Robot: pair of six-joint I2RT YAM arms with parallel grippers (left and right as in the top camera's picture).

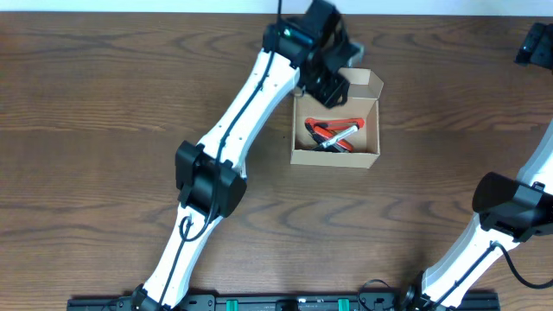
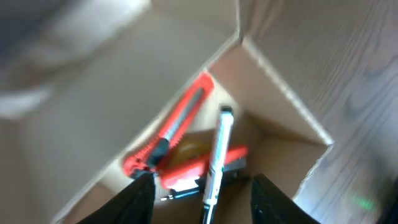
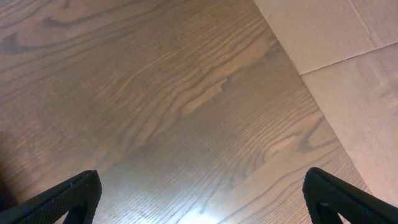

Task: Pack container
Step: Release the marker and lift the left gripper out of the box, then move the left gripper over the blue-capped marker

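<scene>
The container [image 1: 335, 157] is a small open tan cardboard box at the table's middle back, with its flap [image 1: 366, 82] standing up at the far side. Inside lie a red utility knife [image 2: 177, 121], a second red tool [image 2: 198, 172] and a silver marker [image 2: 218, 149]; they also show in the overhead view [image 1: 333, 134]. My left gripper [image 1: 330, 89] hangs over the box's back edge. In the left wrist view its jaws [image 2: 202, 186] are open, with the marker lying below between them, untouched. My right gripper [image 3: 202, 199] is wide open and empty above bare table.
The table is dark brown wood [image 1: 104, 130]. My right arm [image 1: 510, 207] stands at the right edge, its gripper [image 1: 536, 43] at the far right corner. A pale tan surface [image 3: 348, 56] lies beyond the table's edge in the right wrist view.
</scene>
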